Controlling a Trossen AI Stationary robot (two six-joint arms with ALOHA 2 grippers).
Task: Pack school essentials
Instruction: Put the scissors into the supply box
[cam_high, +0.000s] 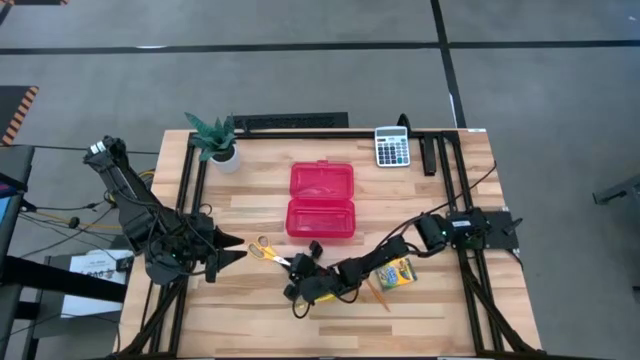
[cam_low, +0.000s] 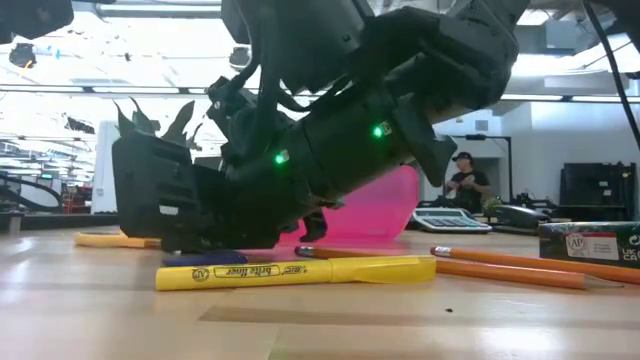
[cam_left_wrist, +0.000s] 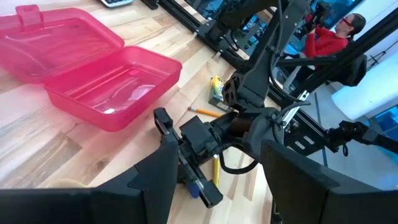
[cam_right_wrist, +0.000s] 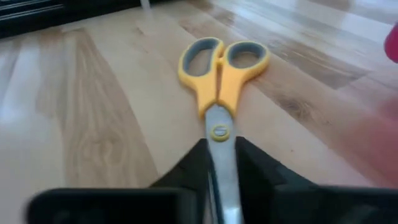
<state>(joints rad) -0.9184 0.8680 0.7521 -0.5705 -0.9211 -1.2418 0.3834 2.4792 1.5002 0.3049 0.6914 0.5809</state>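
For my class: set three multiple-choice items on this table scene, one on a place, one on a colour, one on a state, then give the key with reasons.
1. Where is the calculator?
A. far edge of the table, beside the right arm's frame
B. inside the case
C. beside the scissors

2. What colour are the handles of the scissors?
A. blue
B. yellow
C. red

3. How is the pink case?
A. shut
B. upside down
C. lying open

Key: 1 A, the high view shows it there. 2 B, the right wrist view shows them, blades between the right gripper fingers. 3 C, lid folded back.
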